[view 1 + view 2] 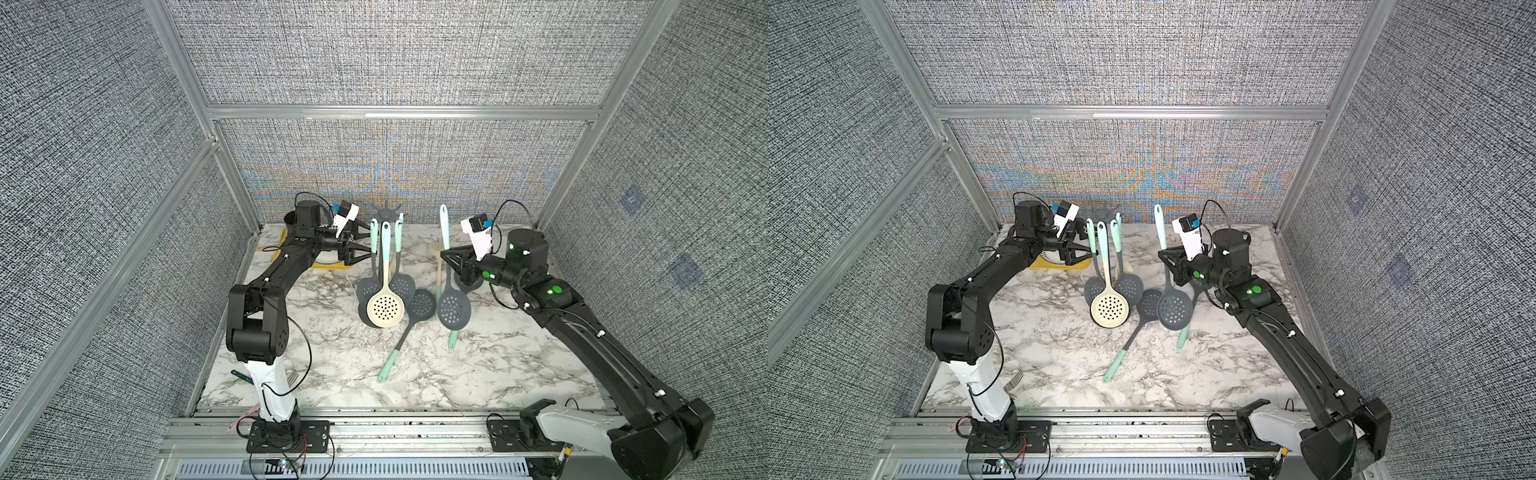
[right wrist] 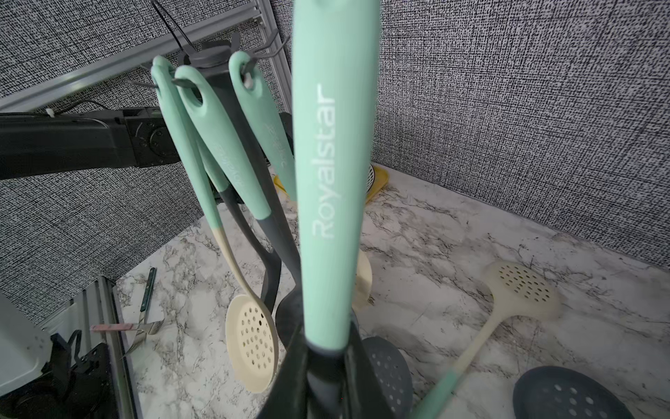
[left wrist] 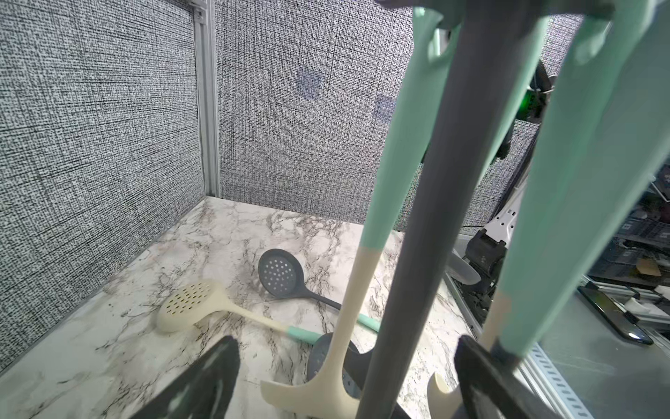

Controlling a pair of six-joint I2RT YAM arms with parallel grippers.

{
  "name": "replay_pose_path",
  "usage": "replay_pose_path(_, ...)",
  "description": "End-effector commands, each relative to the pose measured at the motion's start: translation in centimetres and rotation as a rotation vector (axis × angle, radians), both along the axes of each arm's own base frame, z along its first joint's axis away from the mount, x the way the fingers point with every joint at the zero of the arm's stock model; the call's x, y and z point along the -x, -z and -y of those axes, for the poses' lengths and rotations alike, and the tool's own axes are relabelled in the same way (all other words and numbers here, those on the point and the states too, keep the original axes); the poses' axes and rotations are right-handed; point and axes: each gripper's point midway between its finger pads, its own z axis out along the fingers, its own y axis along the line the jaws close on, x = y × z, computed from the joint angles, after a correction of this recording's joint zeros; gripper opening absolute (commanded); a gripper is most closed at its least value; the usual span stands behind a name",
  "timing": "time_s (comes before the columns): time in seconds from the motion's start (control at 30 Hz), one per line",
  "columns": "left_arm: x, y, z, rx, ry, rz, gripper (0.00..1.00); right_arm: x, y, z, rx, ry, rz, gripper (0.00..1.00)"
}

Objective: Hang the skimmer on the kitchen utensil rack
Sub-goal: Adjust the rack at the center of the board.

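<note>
At the left, the left gripper (image 1: pixel 365 241) is seen with its jaws spread wide and nothing clamped between them, held level just beside the kitchen utensil rack (image 1: pixel 386 214); a yellow object (image 1: pixel 326 267) is partly hidden under the arm. In the left wrist view the rack's grey pole (image 3: pixel 427 217) is framed between the fingers (image 3: pixel 203 381), though whether either finger touches a handle cannot be told from so close. The rack is stood at the back middle of the counter (image 1: pixel 332 365), and three hanging skimmers (image 1: pixel 385 249) are hooked on its crown by their mint handles, the middle one cream-headed. Just right of them a grey skimmer (image 1: pixel 420 304) is laid flat, its head near the rack's foot and its handle pointed at the front edge. Further right, the skimmer (image 1: pixel 444 224) is carried upright, handle uppermost and perforated head lowest, apart from the rack and on no hook. It is clenched by the right gripper (image 2: pixel 326 352) where the mint handle meets the grey shaft. A cream skimmer (image 2: pixel 522 286) is laid on the counter close by.
</note>
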Motion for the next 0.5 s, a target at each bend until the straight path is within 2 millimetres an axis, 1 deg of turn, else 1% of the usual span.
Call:
replay_pose_path(0.0, 1.3, -0.5, -0.1, 0.033, 0.069, 0.010, 0.94, -0.1, -0.6, -0.1, -0.004, -0.008, 0.016, 0.00)
replay_pose_path(0.27, 1.9, -0.1, 1.5, 0.033, 0.113, -0.001, 0.91, -0.2, -0.5, -0.4, -0.010, -0.020, 0.015, 0.00)
replay_pose_path(0.3, 2.0, 0.0, 1.7, 0.033, 0.118, -0.003, 0.88, -0.1, -0.6, -0.4, -0.010, -0.021, 0.018, 0.00)
replay_pose_path(0.47, 2.0, 0.2, 2.3, 0.031, 0.131, -0.013, 0.83, -0.1, -0.7, -0.4, -0.008, -0.022, 0.021, 0.00)
